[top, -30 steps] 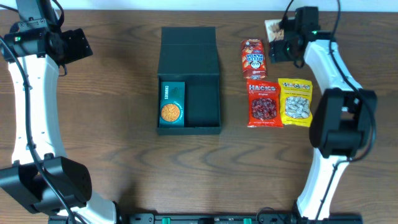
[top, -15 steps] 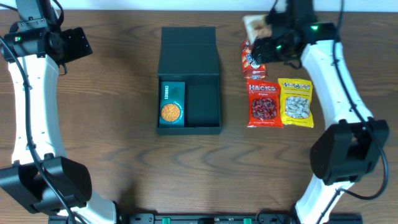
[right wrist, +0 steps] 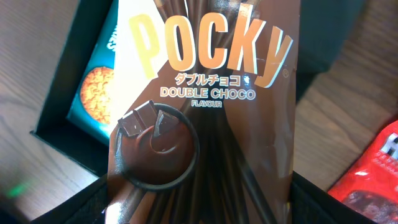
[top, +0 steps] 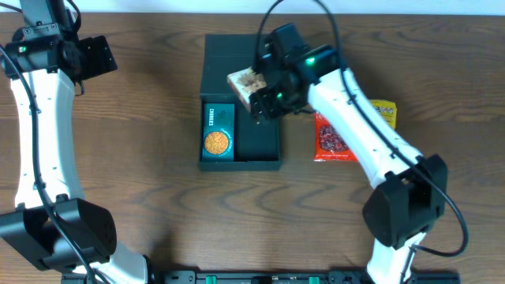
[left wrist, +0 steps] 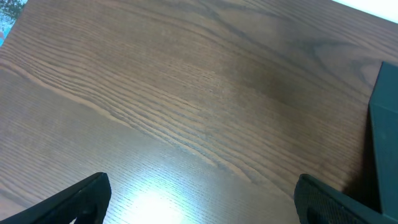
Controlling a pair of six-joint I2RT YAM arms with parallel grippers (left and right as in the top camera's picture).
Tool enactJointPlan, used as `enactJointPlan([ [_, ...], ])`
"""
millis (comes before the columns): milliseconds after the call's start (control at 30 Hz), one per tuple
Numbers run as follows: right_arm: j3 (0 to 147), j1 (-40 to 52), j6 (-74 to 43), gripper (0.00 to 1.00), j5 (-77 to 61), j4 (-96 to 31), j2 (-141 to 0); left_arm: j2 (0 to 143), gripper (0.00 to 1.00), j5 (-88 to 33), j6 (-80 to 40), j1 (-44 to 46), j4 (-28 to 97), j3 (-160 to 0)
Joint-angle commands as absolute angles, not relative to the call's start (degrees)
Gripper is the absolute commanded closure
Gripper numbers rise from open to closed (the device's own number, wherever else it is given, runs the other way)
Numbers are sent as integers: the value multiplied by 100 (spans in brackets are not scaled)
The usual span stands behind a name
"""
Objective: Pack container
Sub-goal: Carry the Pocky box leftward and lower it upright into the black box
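**Desk:** Where is the container (top: 260,143) in this shot?

**Photographer:** Centre of the wooden table (top: 158,158), with its flap lid laid open flat on the far side. A teal cookies box (top: 218,132) with an orange circle lies in the container's left half. The right half shows bare dark floor.

**Desk:** And the right gripper (top: 264,93)?

**Photographer:** It hangs over the container, near where the tray meets the lid. Its jaws are clamped on the sides of a Pocky Double Choco box (right wrist: 199,106). In the wrist view the printed face fills the frame, with the cookies box and the container's near-left corner behind it.

**Desk:** The left gripper (left wrist: 202,205)?

**Photographer:** Well to the left of the container, above bare wood. Its fingers are spread wide and hold nothing. Only the container's dark edge shows at the right of its view.

**Desk:** Anything else?

**Photographer:** A red Hacks packet (top: 330,140) lies just right of the container. A yellow packet (top: 385,112) lies to the right of it, mostly hidden by the arm.
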State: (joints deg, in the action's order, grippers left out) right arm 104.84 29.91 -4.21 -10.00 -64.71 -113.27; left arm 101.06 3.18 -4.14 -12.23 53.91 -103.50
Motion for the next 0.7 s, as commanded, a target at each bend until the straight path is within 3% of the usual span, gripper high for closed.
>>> enactJointPlan([
  [0,10444,3148,-1105,31,-285,-6471,-11262,10158,5,316,-311,-1236,5419,-10366],
  [300,9904,3212,-2742,31,-207,-6405,-11262,10158,5,316,-272,-1236,5417,-10366],
  [667,9647,3562,-2788,36,-392,-6390,-11262,10158,5,316,-270,-1236,5395,-10366],
])
